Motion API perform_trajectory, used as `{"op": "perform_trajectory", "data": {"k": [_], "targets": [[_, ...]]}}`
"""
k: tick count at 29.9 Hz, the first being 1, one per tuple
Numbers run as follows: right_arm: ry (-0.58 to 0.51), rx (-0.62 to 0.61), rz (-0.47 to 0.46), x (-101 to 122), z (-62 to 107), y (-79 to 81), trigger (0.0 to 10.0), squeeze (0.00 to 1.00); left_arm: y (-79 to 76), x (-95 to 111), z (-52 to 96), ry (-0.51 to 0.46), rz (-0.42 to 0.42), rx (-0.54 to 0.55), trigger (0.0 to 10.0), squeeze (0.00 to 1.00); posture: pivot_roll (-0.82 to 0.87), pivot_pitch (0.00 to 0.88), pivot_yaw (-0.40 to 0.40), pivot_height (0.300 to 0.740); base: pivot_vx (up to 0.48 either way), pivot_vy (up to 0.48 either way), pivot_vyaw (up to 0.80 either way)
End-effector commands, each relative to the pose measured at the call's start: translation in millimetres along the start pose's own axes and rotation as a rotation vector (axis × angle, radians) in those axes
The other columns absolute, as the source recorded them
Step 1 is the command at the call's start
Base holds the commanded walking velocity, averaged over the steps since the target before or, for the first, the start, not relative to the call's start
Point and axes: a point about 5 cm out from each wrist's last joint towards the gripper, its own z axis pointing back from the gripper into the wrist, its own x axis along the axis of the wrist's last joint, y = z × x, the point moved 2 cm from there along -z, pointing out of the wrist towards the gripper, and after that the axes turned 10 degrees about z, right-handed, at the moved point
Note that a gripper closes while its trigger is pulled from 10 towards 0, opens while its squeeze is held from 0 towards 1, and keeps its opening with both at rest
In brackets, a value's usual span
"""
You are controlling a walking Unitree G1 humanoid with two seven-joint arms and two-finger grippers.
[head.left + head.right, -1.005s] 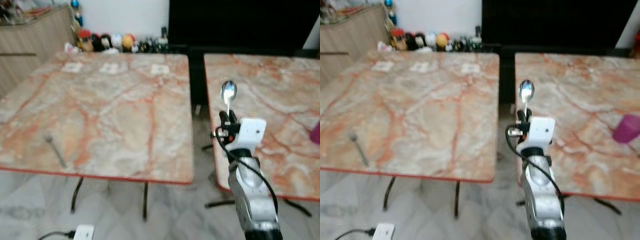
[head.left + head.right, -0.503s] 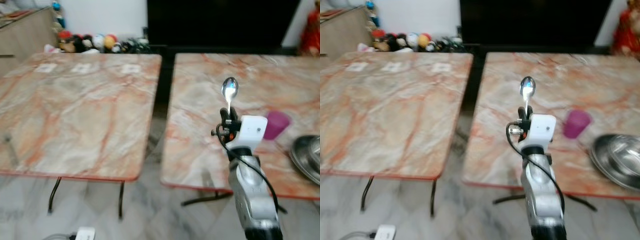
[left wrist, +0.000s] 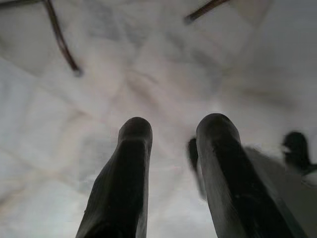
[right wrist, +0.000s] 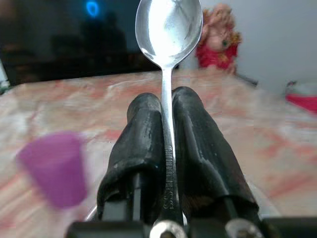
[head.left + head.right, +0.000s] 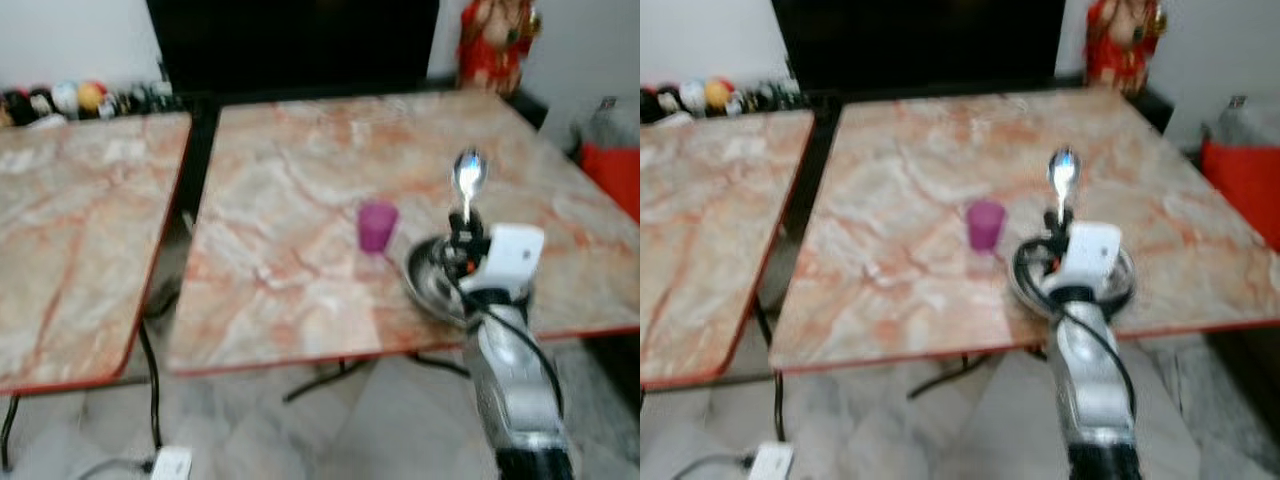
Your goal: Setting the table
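Holding a spoon upright, my right gripper sits right of centre in the head views, its two black fingers pinched tight on the handle with the bowl standing above them. Behind it, on the marble table, a steel bowl lies at the near edge, partly hidden by the wrist, and a purple cup stands just to its left. A second marble table fills the left of the frame, and a red figurine stands at the upper right.

My left gripper hangs low over the pale floor, its fingers a narrow gap apart with nothing between them.

What worries me — the head views are smeared, so I judge the camera is moving, and any reach made now would be badly aimed. The grip takes most of the handle, but a knock against the bowl's rim could twist the spoon loose. Bringing the arm down blind could also tip the cup, which stands close by.

Stamped lettering runs along the spoon's handle between the fingers — too blurred for me to read.
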Motion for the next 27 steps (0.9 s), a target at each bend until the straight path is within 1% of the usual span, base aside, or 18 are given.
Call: {"op": "perform_trajectory", "data": {"k": [1, 6, 11, 13, 15, 16, 18, 19, 21, 22, 23, 24, 25, 27], "targets": [[-0.019, 0.02, -0.008, 5.9, -1.3, 7.4, 10.0, 0.0, 11.3, -3.6, 2.5, 0.018, -0.01, 0.03, 10.0, 0.0, -0.11, 0.0, 0.046, 0.74, 0.0, -0.45, 0.0], [-0.022, 0.008, 0.014, 7.1, -5.4, 2.7, 10.0, 0.0, 10.2, -1.3, 1.6, 0.014, -0.008, 0.031, 10.0, 0.0, -0.11, 0.014, 0.044, 0.74, 0.0, -0.421, 0.0], [-0.019, -0.021, 0.029, 10.9, -15.0, -5.7, 10.0, 0.0, 9.7, 0.7, 0.8, 0.009, 0.008, 0.037, 10.0, 0.0, -0.11, 0.036, 0.042, 0.74, 0.0, 0.0, 0.0], [0.006, -0.032, 0.048, 10.1, -19.5, -10.1, 10.0, 0.0, 10.0, 2.1, 0.5, 0.004, 0.011, 0.038, 10.0, 0.0, -0.11, 0.045, 0.043, 0.74, 0.0, 0.0, 0.0], [0.01, -0.032, 0.036, 10.5, -23.1, -12.8, 10.0, 0.0, 10.2, 2.8, 0.4, 0.002, 0.011, 0.038, 10.0, 0.0, -0.11, 0.053, 0.044, 0.74, 0.0, 0.0, 0.0], [0.037, -0.021, 0.067, 8.7, -28.0, -14.8, 10.0, 0.0, 10.4, 3.7, 0.2, 0.0, 0.013, 0.038, 10.0, 0.0, -0.11, 0.063, 0.045, 0.74, 0.0, 0.0, 0.0], [0.04, -0.011, 0.067, 8.7, -30.8, -15.1, 10.0, 0.0, 10.5, 4.1, 0.0, 0.0, 0.014, 0.038, 10.0, 0.0, -0.11, 0.07, 0.046, 0.74, 0.0, 0.0, 0.0], [0.073, 0.004, 0.063, 4.9, -36.4, -15.9, 10.0, 0.0, 10.7, 4.9, -0.2, -0.001, 0.018, 0.039, 10.0, 0.0, -0.11, 0.075, 0.048, 0.74, 0.0, 0.0, 0.0], [0.089, 0.008, 0.063, 2.8, -38.3, -16.4, 10.0, 0.0, 10.7, 5.2, -0.2, -0.002, 0.02, 0.039, 10.0, 0.0, -0.11, 0.075, 0.048, 0.74, 0.0, 0.0, 0.0], [0.11, 0.008, 0.045, -0.5, -40.7, -17.1, 10.0, 0.0, 10.8, 5.6, -0.4, -0.002, 0.023, 0.04, 10.0, 0.0, -0.1, 0.081, 0.048, 0.74, 0.0, 0.0, 0.0], [0.176, 0.019, 0.017, -10.2, -45.0, -16.6, 10.0, 0.0, 11.2, 6.3, -0.6, -0.003, 0.027, 0.041, 10.0, 0.0, -0.1, 0.088, 0.05, 0.74, 0.0, 0.0, 0.0], [0.176, 0.019, 0.017, -10.2, -45.0, -16.6, 10.0, 0.0, 11.2, 6.3, -0.6, -0.003, 0.027, 0.041, 10.0, 0.0, -0.1, 0.088, 0.05, 0.74, 0.0, 0.0, 0.0], [0.236, 0.042, 0.002, -19.5, -47.8, -13.7, 10.0, 0.0, 11.5, 6.7, -0.6, -0.003, 0.031, 0.042, 10.0, 0.0, -0.1, 0.091, 0.053, 0.74, 0.0, 0.0, 0.0], [0.28, 0.061, -0.003, -27.3, -50.5, -11.0, 10.0, 0.0, 11.7, 7.0, -0.7, -0.003, 0.034, 0.041, 10.0, 0.0, -0.1, 0.094, 0.053, 0.74, 0.0, 0.0, 0.0]]}}
